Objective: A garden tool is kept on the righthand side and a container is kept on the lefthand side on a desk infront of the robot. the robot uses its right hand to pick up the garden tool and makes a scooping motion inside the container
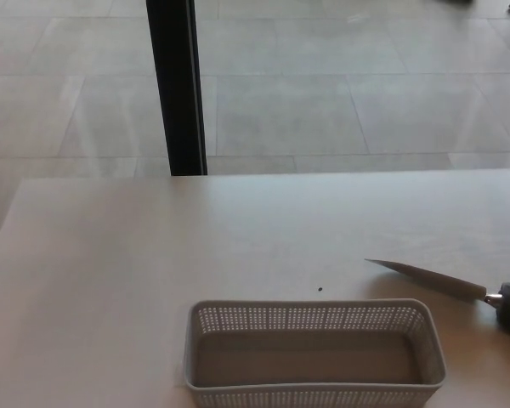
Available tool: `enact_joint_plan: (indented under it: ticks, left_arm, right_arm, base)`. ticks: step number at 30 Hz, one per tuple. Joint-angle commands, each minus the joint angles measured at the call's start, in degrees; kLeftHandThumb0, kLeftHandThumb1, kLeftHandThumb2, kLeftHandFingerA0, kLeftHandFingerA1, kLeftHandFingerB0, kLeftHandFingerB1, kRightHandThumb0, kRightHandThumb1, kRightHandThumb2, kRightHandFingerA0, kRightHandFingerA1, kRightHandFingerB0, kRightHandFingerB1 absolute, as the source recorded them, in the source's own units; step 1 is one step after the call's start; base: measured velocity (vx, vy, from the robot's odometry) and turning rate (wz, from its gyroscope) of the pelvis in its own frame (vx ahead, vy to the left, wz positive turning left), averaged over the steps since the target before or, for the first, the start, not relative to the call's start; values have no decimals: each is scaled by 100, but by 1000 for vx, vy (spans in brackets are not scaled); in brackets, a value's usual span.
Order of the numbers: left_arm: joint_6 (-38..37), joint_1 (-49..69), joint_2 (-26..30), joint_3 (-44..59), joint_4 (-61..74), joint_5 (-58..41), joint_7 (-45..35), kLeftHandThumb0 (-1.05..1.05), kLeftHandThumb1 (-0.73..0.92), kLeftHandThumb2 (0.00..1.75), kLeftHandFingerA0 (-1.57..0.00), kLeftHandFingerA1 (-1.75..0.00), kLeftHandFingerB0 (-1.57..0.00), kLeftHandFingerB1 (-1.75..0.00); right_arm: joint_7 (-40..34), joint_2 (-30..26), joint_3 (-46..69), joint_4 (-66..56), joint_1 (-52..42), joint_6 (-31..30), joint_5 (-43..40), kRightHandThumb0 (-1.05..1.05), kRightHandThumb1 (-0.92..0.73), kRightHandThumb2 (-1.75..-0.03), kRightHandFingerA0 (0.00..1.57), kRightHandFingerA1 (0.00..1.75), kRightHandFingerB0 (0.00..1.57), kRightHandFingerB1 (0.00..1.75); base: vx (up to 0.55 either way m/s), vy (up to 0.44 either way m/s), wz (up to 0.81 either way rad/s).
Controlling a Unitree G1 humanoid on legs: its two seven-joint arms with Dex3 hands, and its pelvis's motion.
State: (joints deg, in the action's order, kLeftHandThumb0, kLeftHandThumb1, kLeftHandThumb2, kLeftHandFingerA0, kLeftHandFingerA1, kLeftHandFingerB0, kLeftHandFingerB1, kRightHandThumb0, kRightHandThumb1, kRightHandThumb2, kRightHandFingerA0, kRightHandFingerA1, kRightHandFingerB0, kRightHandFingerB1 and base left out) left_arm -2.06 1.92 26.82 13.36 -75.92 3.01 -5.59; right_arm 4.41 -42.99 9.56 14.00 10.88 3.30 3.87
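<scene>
One garden tool beside container

Pale desk, grey tiled floor, black post.

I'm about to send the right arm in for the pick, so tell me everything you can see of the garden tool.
The garden tool lies flat on the pale desk, right of and just behind the grey perforated container, apart from it. Its narrow, metallic-looking blade tapers to a point aimed left and slightly away from the robot. A shiny collar joins it to a dark handle, cut off by the picture's right edge. Nothing but the desk touches it.
</scene>
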Motion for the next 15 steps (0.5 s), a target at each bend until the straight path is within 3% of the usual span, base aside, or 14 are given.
enact_joint_plan:
  ticks: [1,9,10,15]
  left_arm:
    - [106,69,74,15,-9,-65,-26,-45,66,60,-60,-61,-55,-49]
    - [127,105,64,32,-13,-74,-9,-45,66,60,-62,-66,-55,-50]
    - [79,132,70,-23,-16,-18,-28,-45,67,60,-60,-62,-54,-49]
    - [108,146,29,64,-26,-111,-15,-44,65,59,-64,-64,-56,-51]
  right_arm:
    - [-398,-816,-1408,205,-45,812,2518,-105,-72,-109,0,0,8,10]
    - [-279,-960,-2194,621,91,870,2944,-103,-76,-111,0,2,9,12]
    - [-249,-945,-2275,671,125,889,2942,-90,-84,-66,0,8,3,26]
    - [-149,-890,-2577,677,308,850,3045,-91,-87,-65,0,10,4,27]
  base:
    - [0,0,0]
    - [0,0,0]
    - [0,0,0]
    - [0,0,0]
